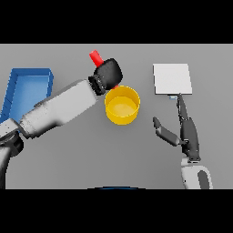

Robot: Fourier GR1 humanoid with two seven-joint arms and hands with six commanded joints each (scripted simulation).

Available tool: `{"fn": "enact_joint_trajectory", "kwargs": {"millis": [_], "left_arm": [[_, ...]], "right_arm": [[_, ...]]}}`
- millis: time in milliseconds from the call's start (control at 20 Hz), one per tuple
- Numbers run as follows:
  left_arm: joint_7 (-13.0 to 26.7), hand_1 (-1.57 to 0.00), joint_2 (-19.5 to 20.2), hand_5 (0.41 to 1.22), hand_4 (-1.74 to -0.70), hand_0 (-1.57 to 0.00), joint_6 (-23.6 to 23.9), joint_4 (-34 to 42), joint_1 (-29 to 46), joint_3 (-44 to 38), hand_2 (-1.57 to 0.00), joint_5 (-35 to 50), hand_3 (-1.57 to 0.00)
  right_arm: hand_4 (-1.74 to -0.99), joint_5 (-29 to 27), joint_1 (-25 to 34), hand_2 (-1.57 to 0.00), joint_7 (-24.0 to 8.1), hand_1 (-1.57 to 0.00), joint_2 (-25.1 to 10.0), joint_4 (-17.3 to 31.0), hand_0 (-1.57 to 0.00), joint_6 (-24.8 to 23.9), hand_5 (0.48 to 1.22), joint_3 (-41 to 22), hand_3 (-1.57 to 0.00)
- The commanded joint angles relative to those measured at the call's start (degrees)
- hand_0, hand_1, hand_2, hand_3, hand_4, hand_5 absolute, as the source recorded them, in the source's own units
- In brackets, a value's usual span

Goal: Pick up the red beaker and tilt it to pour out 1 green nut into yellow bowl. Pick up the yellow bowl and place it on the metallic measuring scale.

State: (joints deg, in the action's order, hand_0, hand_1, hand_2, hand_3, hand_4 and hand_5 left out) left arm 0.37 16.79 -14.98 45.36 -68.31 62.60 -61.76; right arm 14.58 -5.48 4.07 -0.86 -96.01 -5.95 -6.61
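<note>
My left hand (108, 73) is shut on the red beaker (95, 58), which is tilted, its top end pointing up and left and its lower end hidden behind the hand above the bowl's far rim. The yellow bowl (122, 106) stands on the table in the middle, just below and right of that hand. I cannot make out a green nut. The metallic measuring scale (172, 78) lies flat at the upper right. My right hand (184, 129) rests open below the scale, fingers straight and pointing toward it, thumb spread left.
A blue bin (28, 88) sits at the left edge, partly behind my left forearm (59, 109), which crosses diagonally from the lower left.
</note>
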Motion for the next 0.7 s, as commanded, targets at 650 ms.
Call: {"fn": "enact_joint_trajectory", "kwargs": {"millis": [650], "left_arm": [[-6.5,-1.57,-2.0,1.221,-1.73,-1.57,-1.4,-5.0,-10.8,11.7,-1.57,-4.8,-1.57]], "right_arm": [[-1.206,3.3,0.0,0.0,0.4,0.0,0.6,0.8,0.0,-1.8,0.592,-1.3,0.0]]}}
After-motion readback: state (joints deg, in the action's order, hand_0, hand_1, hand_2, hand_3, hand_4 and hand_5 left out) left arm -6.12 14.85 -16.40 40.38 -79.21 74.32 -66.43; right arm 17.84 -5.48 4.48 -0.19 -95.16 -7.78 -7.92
